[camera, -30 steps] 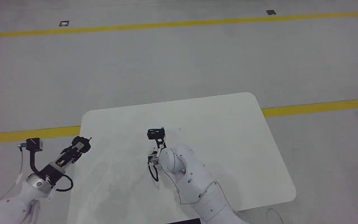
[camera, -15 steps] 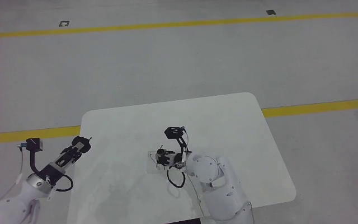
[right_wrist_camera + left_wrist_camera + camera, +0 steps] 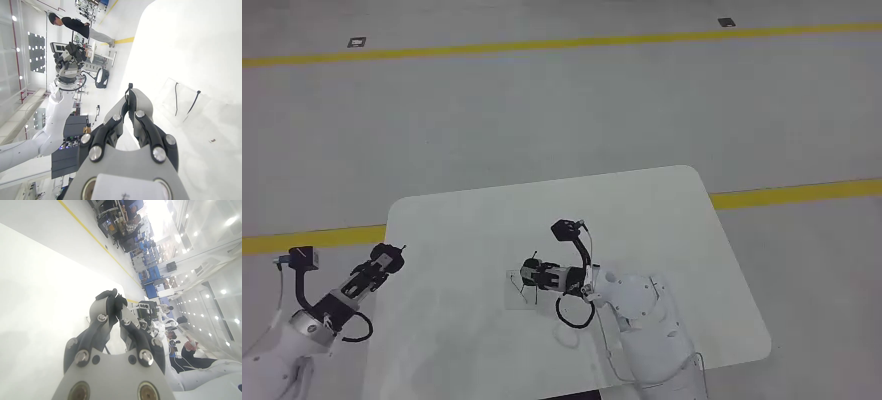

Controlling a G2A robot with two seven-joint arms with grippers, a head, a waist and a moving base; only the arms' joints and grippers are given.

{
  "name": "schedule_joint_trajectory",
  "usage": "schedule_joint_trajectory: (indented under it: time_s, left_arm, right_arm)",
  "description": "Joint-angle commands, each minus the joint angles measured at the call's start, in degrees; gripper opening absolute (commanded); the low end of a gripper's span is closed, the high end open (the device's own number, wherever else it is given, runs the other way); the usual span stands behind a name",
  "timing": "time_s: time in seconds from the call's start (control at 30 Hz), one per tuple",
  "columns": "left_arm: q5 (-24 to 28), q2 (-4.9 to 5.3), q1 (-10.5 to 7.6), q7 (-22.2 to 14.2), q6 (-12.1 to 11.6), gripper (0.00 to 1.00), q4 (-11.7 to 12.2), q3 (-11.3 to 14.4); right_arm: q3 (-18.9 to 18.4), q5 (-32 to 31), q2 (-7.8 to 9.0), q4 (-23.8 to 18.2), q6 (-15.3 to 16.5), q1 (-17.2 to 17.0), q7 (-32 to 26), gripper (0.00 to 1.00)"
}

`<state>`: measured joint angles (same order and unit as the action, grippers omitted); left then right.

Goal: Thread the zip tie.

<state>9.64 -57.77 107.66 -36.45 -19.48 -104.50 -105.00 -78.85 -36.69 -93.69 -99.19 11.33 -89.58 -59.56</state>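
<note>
My right gripper (image 3: 129,94) is shut on a thin black zip tie (image 3: 129,87), whose head sticks out past the fingertips. In the top view this gripper (image 3: 533,272) hovers near the table's middle, just over a clear flat tray (image 3: 514,296). Two more black zip ties (image 3: 176,98) (image 3: 194,101) lie on that tray (image 3: 203,106), apart from each other and beside the gripper. My left gripper (image 3: 115,295) is shut on another thin black zip tie. It hangs at the table's left edge (image 3: 382,262), far from the tray.
The white table (image 3: 662,230) has rounded corners and bare room to the right and behind the tray. A small dark speck (image 3: 212,140) lies on the tabletop near the tray. The left arm (image 3: 66,64) stands off past the table edge.
The right arm's elbow swung to the right and its gripper turned from pointing down at the tray to lying level just above it. The left arm kept still.
</note>
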Motion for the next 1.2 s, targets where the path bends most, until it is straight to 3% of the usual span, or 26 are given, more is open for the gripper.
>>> schedule_joint_trajectory:
  time_s: [0.0, 0.1, 0.27, 0.57, 0.73, 1.03, 1.17]
  left_arm:
    - [0.0, 0.0, 0.0, 0.0, 0.0, 0.0, 0.0, 0.0]
    - [0.0, 0.0, 0.0, 0.0, 0.0, 0.0, 0.0, 0.0]
    - [0.0, 0.0, 0.0, 0.0, 0.0, 0.0, 0.0, 0.0]
    - [0.0, 0.0, 0.0, 0.0, 0.0, 0.0, 0.0, 0.0]
    - [0.0, 0.0, 0.0, 0.0, 0.0, 0.0, 0.0, 0.0]
    - [0.0, 0.0, 0.0, 0.0, 0.0, 0.0, 0.0, 0.0]
    - [0.0, -0.09, -0.46, 0.1, 1.1, 0.0, -0.2, 1.2]
  right_arm:
    - [0.0, 0.0, 0.0, 0.0, 0.0, 0.0, 0.0, 0.0]
    - [-1.1, 5.1, 0.35, 1.1, 2.0, -0.4, 0.7, 0.0]
    - [-7.2, 17.7, 2.0, 3.3, 8.1, 0.2, -4.6, 0.0]
    - [-11.9, 37.6, 4.71, 7.2, 8.1, 4.0, -17.3, 0.0]
    - [-12.3, 40.0, 5.63, 9.1, 8.1, 5.4, -18.3, 0.0]
    - [-12.3, 40.0, 5.63, 9.1, 8.1, 5.4, -18.3, 0.0]
    - [-11.3, 38.6, 5.93, 8.9, 7.4, 5.5, -14.4, 0.0]
